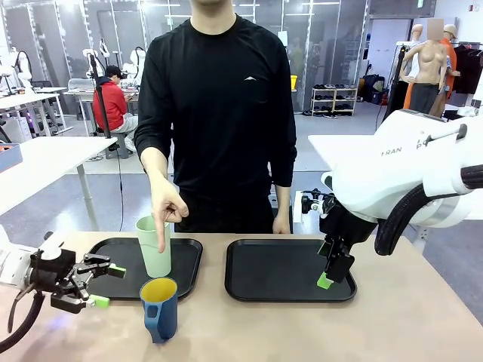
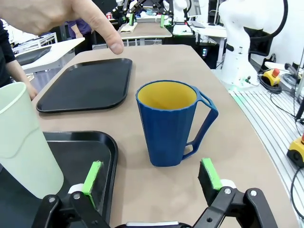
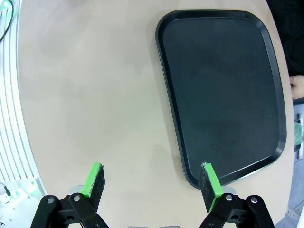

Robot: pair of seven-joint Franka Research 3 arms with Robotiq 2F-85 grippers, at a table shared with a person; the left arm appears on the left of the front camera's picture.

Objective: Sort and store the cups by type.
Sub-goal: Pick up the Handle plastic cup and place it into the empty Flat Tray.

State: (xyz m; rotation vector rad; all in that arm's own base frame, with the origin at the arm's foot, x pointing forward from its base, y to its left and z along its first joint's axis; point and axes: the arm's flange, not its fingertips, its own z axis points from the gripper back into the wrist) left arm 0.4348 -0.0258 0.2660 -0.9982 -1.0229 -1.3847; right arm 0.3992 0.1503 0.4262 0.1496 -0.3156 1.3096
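— Front?
— Smooth mint tumbler [image 1: 155,253] upright on the glossy black left tray [image 1: 189,256], a person's finger [image 1: 161,234] pointing down at the blue mug. The faceted blue mug [image 1: 159,313], yellow inside, stands just off that tray's near edge.
— Wrists?
— Left gripper [image 2: 152,173] spread wide beside that tray, facing the mug. The right gripper [image 3: 152,173] is also wide, well apart from it.

Bright, even light from overhead; faint shadows, soft sheen on the black plastic tray [image 3: 223,95]. My wrist views bow the edges of the beige tabletop [image 3: 95,95].

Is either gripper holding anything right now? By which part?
Nothing is held. Left gripper is open, short of the dark blue mug with handle and yellow inside; right gripper is open over the table at the black tray edge.
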